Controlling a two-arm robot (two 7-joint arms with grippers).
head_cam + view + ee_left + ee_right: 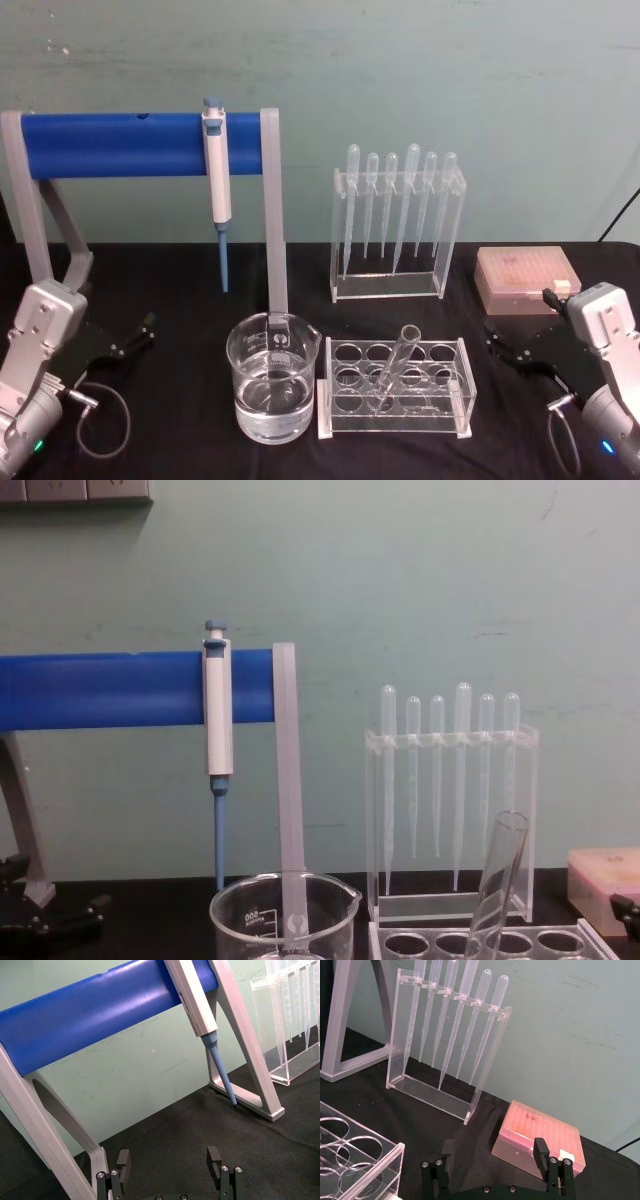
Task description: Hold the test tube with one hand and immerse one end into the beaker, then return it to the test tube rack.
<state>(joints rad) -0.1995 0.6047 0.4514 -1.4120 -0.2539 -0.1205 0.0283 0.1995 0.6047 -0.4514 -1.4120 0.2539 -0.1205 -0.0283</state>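
The test tube (pixel 397 360) leans in the clear holed rack (pixel 327 400) at centre right, its open rim tilted to the right (pixel 497 880). The beaker (pixel 273 390), partly filled with clear liquid, stands just left of the rack (pixel 283 920). My left gripper (pixel 140 335) rests low at the table's left, well apart from the beaker. In the left wrist view it (pixel 166 1160) is open and holds nothing. My right gripper (pixel 500 345) sits at the right, beside the rack's end. Its jaws (pixel 492 1157) are open and empty too.
A blue-barred stand (pixel 120 145) carries a blue-and-white pipettor (pixel 216 180) behind the beaker. A clear holder with several plastic pipettes (pixel 398 225) stands behind the rack. A pink tip box (pixel 526 280) lies at the back right. A cable loops near my left arm (pixel 100 410).
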